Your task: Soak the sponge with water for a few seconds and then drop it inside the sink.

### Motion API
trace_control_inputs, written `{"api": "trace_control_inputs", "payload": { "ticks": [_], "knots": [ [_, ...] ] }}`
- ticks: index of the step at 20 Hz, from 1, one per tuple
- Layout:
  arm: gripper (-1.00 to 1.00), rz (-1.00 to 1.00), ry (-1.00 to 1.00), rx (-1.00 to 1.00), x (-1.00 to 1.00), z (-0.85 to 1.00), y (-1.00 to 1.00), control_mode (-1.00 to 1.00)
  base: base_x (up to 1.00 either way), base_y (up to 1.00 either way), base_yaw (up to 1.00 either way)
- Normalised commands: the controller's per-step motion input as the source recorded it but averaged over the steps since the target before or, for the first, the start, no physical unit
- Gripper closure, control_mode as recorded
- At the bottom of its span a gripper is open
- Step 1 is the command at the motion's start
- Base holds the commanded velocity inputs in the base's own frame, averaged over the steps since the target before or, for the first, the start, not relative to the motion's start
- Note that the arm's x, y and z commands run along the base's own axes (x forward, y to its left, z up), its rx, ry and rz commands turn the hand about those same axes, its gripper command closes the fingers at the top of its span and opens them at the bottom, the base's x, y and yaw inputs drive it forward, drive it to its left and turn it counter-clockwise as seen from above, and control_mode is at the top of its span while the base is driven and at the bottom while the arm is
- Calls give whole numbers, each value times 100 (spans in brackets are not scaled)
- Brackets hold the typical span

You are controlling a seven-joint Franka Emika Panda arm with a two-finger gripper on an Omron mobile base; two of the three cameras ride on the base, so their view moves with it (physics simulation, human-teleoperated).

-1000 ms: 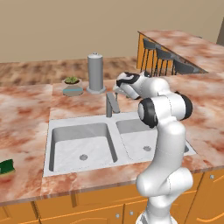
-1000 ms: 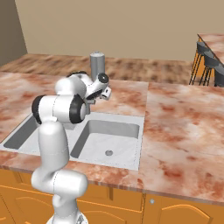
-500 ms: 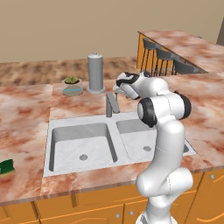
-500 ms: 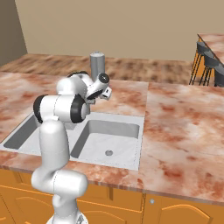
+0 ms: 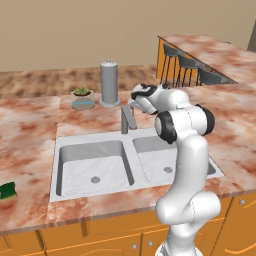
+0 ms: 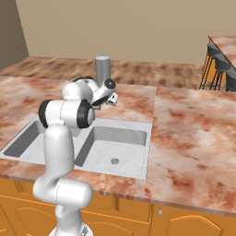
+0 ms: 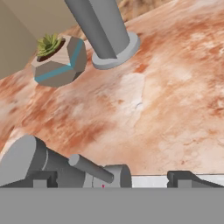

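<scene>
Across the counter (image 5: 30, 145), the sink (image 5: 90, 165) lies at centre, both bowls dry-looking, no stream showing at the faucet (image 5: 127, 119). Above the faucet hangs the gripper (image 7: 111, 177), fingers (image 7: 183, 177) spread wide with nothing between them; the handle sits between the fingers in the hand view, probably so it can be pushed to start the flow. At twelve o'clock stand a grey cylinder (image 5: 109, 84) and a plant (image 5: 82, 98). At eight o'clock, well apart, the sponge (image 5: 7, 191) lies untouched near the counter edge.
</scene>
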Motion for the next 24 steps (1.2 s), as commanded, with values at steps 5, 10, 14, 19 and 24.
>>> {"api": "trace_control_inputs", "payload": {
  "ticks": [5, 10, 14, 19, 24],
  "knots": [
    [-100, 0, -1, 0, 21, -20, 1, -100, 0, 0, 0],
    [-100, 0, -1, 0, 14, -14, 0, -100, 0, 0, 0],
    [-100, 0, 0, 0, 18, -15, 0, -100, 0, 0, 0],
    [-100, 0, 0, 0, 19, -17, 0, -100, 0, 0, 0],
    [-100, 0, 0, 0, 9, -6, 0, -100, 0, 0, 0]
  ]
}}
